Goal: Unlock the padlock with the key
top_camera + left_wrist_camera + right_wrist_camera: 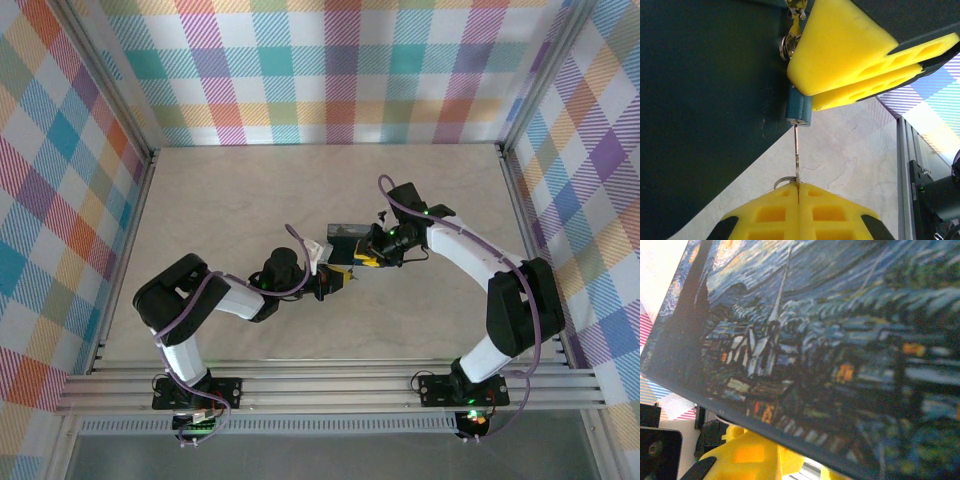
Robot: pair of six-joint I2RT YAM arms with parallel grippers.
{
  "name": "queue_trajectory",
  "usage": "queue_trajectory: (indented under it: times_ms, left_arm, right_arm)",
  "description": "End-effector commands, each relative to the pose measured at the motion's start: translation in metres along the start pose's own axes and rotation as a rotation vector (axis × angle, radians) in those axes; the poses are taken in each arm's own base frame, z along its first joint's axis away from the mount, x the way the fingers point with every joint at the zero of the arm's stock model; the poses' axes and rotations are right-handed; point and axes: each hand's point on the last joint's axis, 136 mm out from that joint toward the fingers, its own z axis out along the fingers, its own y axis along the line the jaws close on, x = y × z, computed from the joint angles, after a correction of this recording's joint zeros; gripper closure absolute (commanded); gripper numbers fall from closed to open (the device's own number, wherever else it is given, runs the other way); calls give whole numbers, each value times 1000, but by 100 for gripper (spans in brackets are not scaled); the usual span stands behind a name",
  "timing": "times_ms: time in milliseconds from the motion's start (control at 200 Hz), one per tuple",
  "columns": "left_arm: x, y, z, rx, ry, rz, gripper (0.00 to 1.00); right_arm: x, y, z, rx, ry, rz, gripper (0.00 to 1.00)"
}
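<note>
The padlock (pixel 798 109), a small teal-blue body, is seen in the left wrist view hanging just beside the edge of a flat dark block (pixel 705 115). Its keyhole (pixel 800 121) is turned toward the left gripper (pixel 798 189). Pale metal fittings (pixel 789 44) are seen just above the padlock, against the block's edge. The upper part of the padlock is covered by the yellow fingers (pixel 855 50) of the right gripper (pixel 802 92), which appear to be pressed onto it from both sides.

The key (pixel 796 150), a slender metal shaft, is pinched between the tightly closed pads of the left gripper directly below the padlock. Its tip is held at the keyhole; whether it has entered cannot be told. A wire key ring (pixel 781 180) is seen at the key's lower end, just beside the left gripper's fingertips.

In the right wrist view the block's face is shown to be printed with a Starry Night scene of a steeple, a village and a swirling sky.

From above, padlock and key are mostly hidden by the two grippers, which are met nose to nose over the pale table (pixel 250 200), with the block lying just beyond them. The table is enclosed by plaid walls (pixel 330 70).
</note>
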Motion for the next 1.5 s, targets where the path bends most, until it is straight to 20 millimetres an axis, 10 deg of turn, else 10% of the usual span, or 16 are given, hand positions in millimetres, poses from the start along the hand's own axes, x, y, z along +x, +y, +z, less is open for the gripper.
queue_trajectory:
  times_ms: [0,1495]
  left_arm:
    - [-11,-8,4,44,-33,18,100]
    - [-18,-10,-6,32,-86,12,100]
  right_arm:
    - [0,12,-4,-66,2,-23,100]
    - [-2,3,7,-43,20,-29,100]
